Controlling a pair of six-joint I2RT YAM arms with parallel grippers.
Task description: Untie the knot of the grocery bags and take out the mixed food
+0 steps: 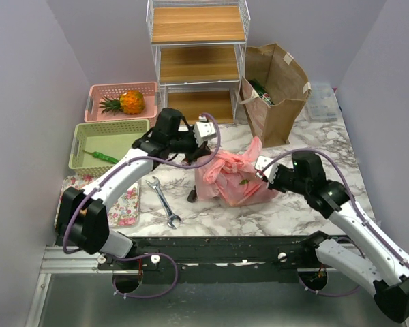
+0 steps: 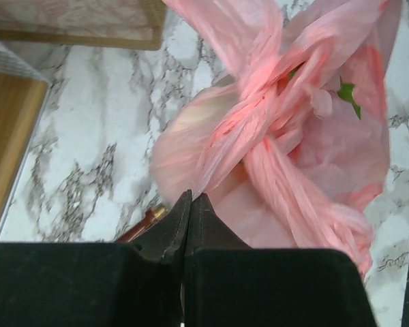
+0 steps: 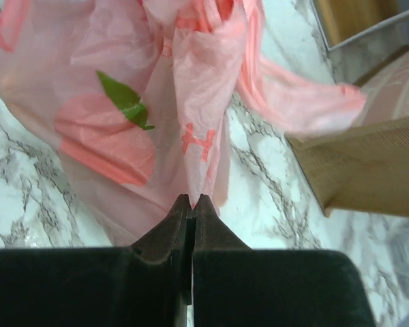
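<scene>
The pink plastic bag [image 1: 232, 180] lies at the table's middle, its handles twisted into a knot [image 2: 259, 102] at the top. My left gripper [image 2: 191, 197] is shut on a strand of a handle running down from the knot; it shows at the bag's left in the top view [image 1: 194, 158]. My right gripper [image 3: 193, 197] is shut on a fold of the bag's plastic at its right side [image 1: 258, 176]. A red round vegetable [image 3: 105, 133] and a green leaf [image 3: 126, 99] show through the plastic. The brown paper bag [image 1: 276, 92] stands behind, with something green [image 1: 262, 92] inside.
A wrench [image 1: 163, 201] and a small brown item [image 2: 146, 221] lie left of the bag. A green basket [image 1: 109, 139] and a pink basket [image 1: 97, 92] holding a pineapple [image 1: 131, 102] stand at the left. A wire shelf [image 1: 198, 54] stands behind. A clear box [image 1: 322, 101] is at the back right.
</scene>
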